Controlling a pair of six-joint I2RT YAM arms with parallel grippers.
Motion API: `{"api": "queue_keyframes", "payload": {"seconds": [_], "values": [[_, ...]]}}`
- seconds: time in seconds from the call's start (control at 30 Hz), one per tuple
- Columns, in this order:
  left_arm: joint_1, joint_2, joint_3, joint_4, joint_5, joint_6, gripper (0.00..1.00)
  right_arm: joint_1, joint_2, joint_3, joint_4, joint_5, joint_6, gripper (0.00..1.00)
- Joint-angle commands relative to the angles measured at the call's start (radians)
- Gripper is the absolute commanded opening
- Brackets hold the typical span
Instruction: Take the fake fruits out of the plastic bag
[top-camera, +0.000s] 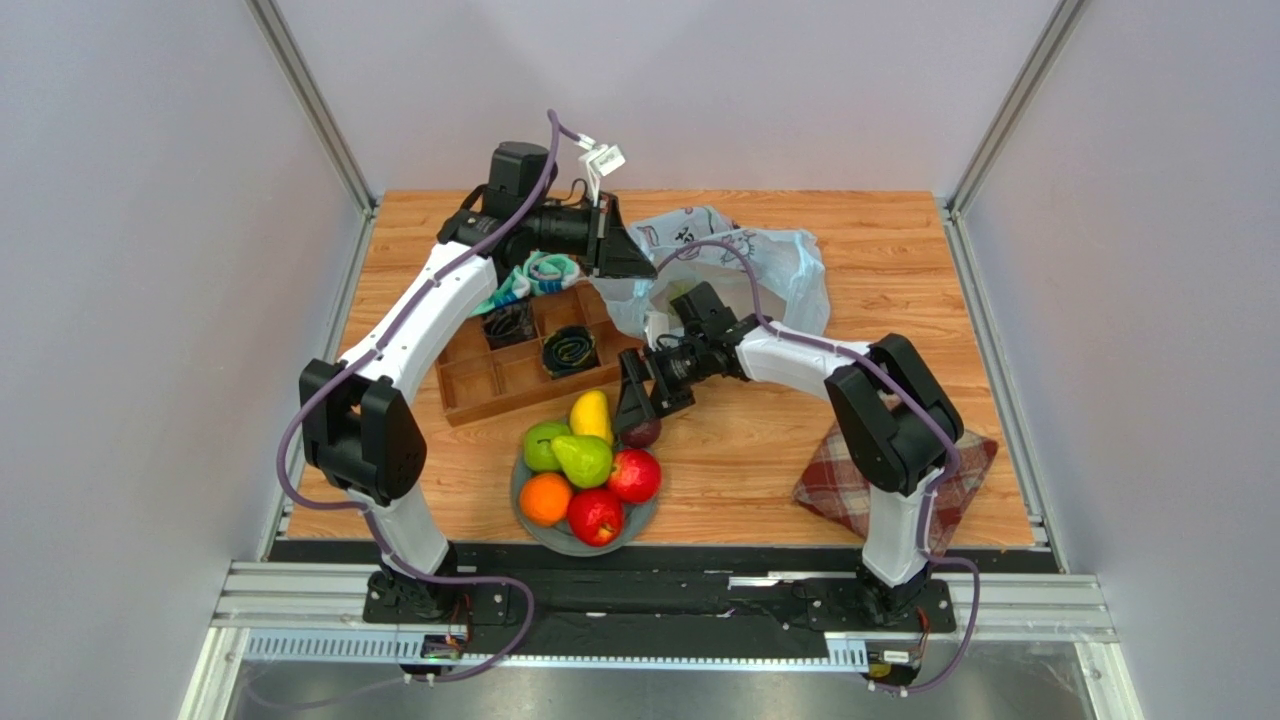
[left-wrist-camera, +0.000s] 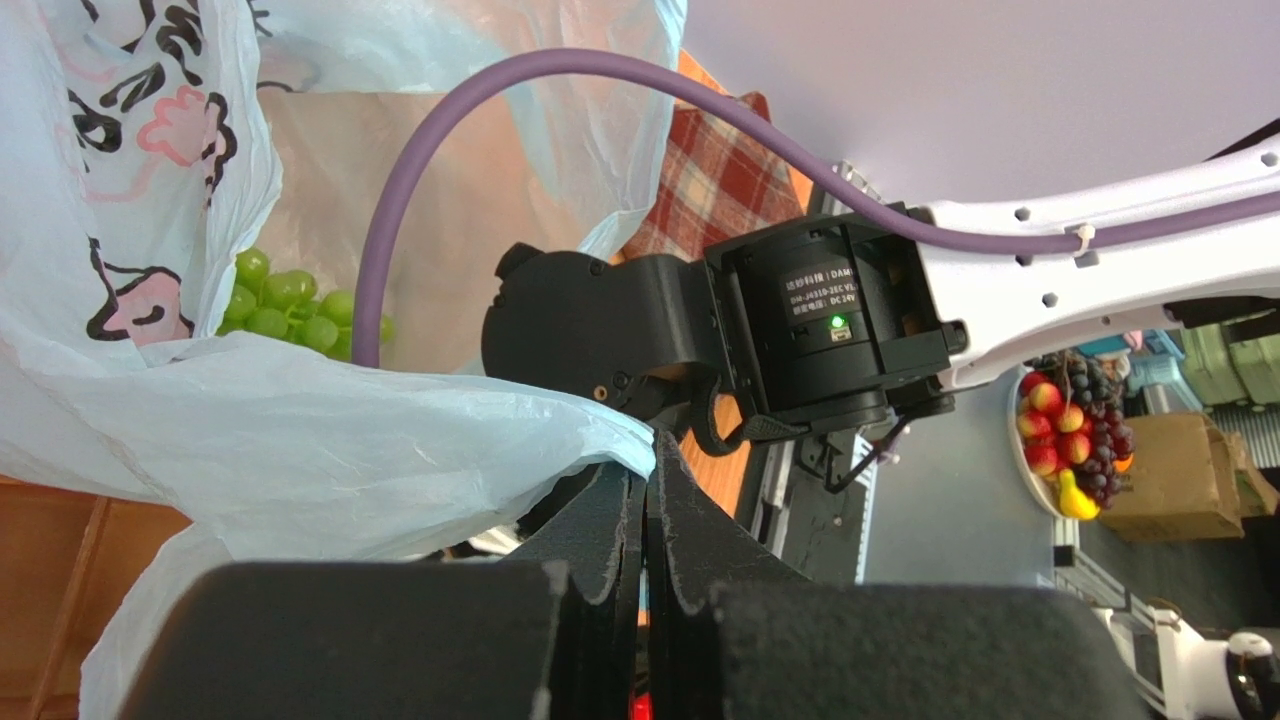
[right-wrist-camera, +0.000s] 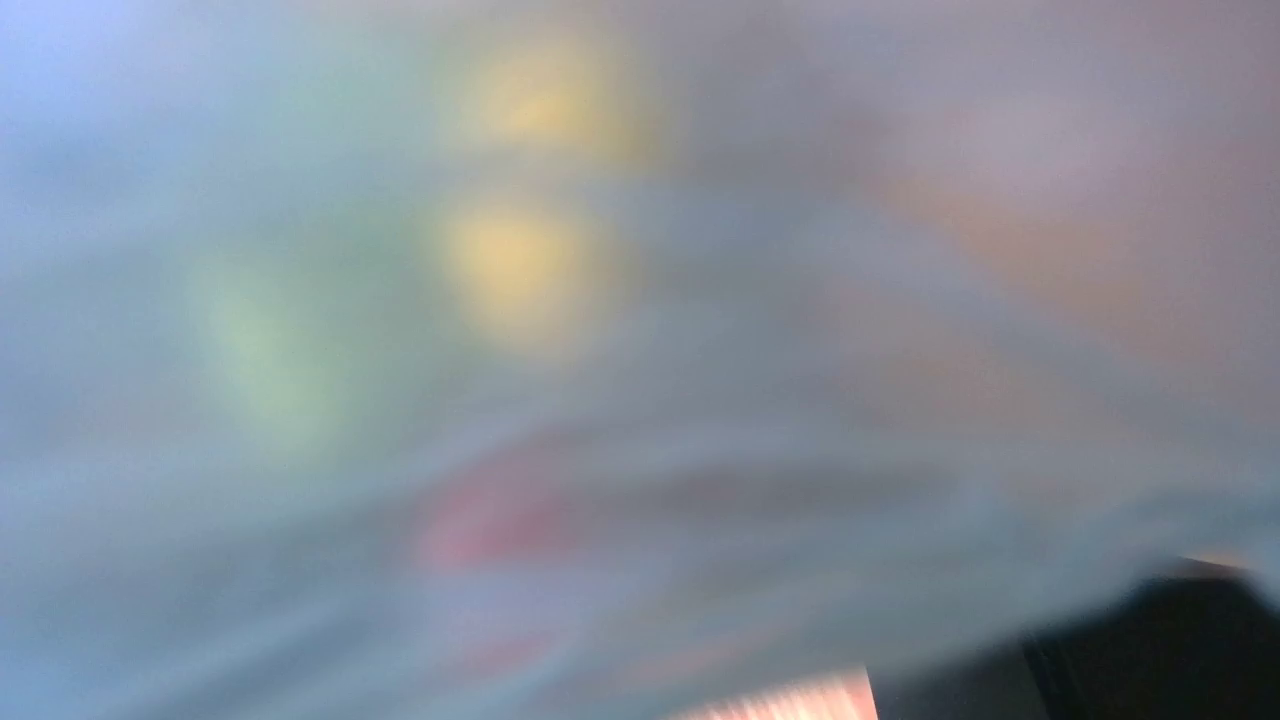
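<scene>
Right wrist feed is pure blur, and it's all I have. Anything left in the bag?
Observer: Yes. Left wrist view shows grapes inside the bag.
Operator: What's holding it open?
Observer: Left claw, shut on the bag's rim.
Operator: And the right one?
Observer: Right claw is open, by the far edge of the plate, beside the mango.

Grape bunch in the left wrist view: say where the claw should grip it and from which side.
Probably across the lumpy cluster of the grape bunch, entering through the mouth of the plastic bag, which the left claw pinches open; only that side is uncovered, and no stem shows.
</scene>
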Motion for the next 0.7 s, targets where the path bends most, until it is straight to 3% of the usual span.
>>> {"api": "queue_keyframes", "payload": {"seconds": [0.0,0.2,0.43,0.6,0.67], "values": [[0.0,-0.037,0.002,0.024,0.017,0.026,0.0,0.025,-0.024,0.025,0.054,-0.117,0.018,1.0],[0.0,-0.031,0.0,0.024,0.016,0.027,0.0,0.037,0.001,0.075,-0.035,-0.141,-0.024,1.0],[-0.001,-0.018,0.015,0.027,0.017,0.023,0.0,0.006,-0.028,0.077,-0.049,-0.017,-0.035,1.0],[0.0,0.003,0.051,0.019,0.016,0.024,0.0,-0.052,-0.094,0.184,-0.25,-0.018,-0.238,1.0],[0.0,0.011,0.074,0.016,0.012,0.027,0.0,-0.077,-0.125,0.227,-0.361,-0.138,-0.399,1.0]]}}
